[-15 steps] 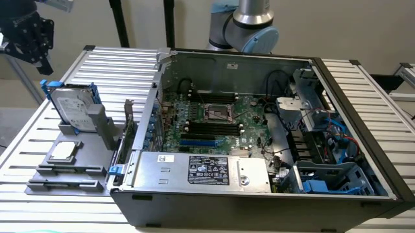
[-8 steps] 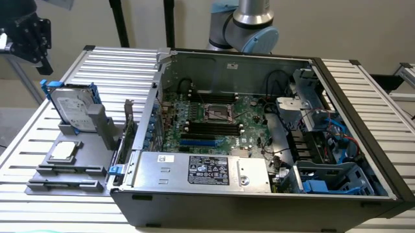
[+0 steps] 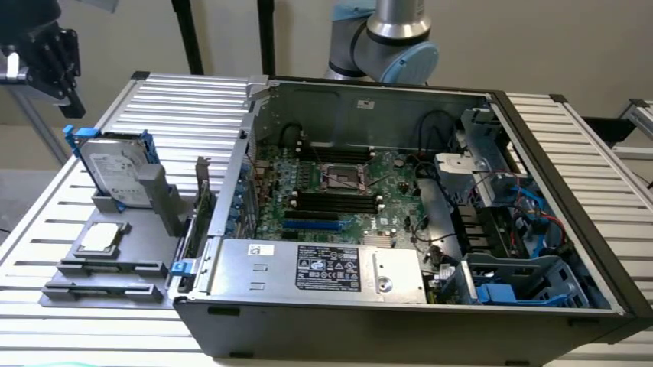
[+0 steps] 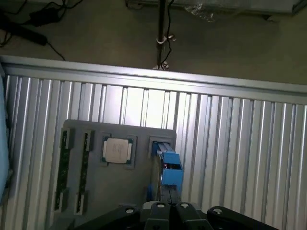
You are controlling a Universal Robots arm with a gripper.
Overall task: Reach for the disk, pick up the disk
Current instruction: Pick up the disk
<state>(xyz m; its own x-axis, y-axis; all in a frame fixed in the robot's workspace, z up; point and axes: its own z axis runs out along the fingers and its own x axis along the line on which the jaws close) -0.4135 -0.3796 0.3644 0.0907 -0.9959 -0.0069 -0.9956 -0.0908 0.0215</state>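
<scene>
The disk is a silver hard drive with a white label in a blue bracket. It stands on edge in a slot of the grey fixture at the exterior view's left. In the wrist view the disk appears edge-on from above as a narrow blue strip. My black gripper hangs in the air above the disk, a little toward the exterior view's left, clear of it. In the wrist view the gripper has its fingers pressed together with nothing between them, directly over the disk's edge.
A square silver processor chip lies in the grey fixture beside the disk. An open computer case with its motherboard exposed takes up the middle of the slatted aluminium table. The arm's base rises behind the case.
</scene>
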